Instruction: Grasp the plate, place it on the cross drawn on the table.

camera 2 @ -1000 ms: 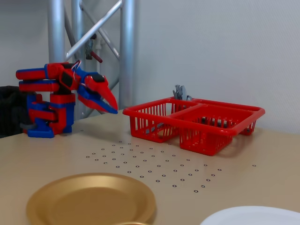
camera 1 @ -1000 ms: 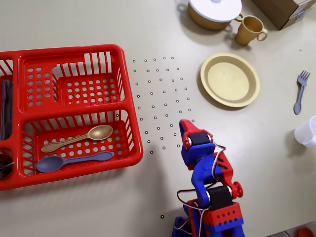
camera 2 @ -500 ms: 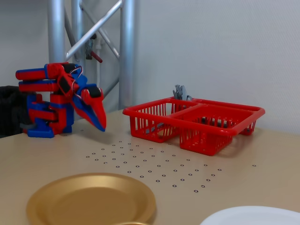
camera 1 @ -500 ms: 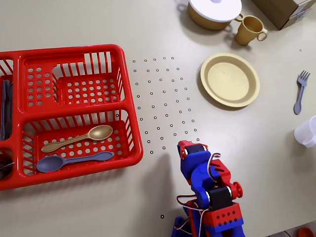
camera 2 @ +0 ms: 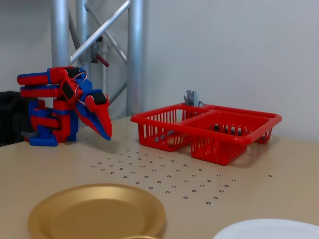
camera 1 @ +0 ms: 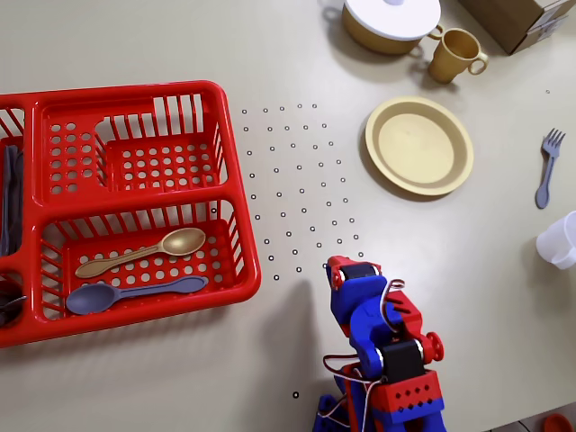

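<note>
The mustard-tan plate (camera 1: 418,146) lies flat and empty on the beige table (camera 1: 135,378), right of the ring-dot grid; in the fixed view it is at the near left (camera 2: 97,211). My gripper (camera 1: 346,268) is folded back near the arm's base, tip pointing down at the table, well short of the plate. In the fixed view the gripper (camera 2: 105,133) has its jaws together and holds nothing. A tiny grey mark (camera 1: 547,91) lies on the table right of the mug; it is too small to tell its shape.
A red dish rack (camera 1: 229,198) with a tan spoon (camera 1: 144,254) and a grey-blue spoon (camera 1: 135,292) stands at the left. A lidded tan pot (camera 1: 391,22), a tan mug (camera 1: 454,54), a cardboard box (camera 1: 522,18), a grey fork (camera 1: 546,166) and a white cup (camera 1: 562,241) ring the plate.
</note>
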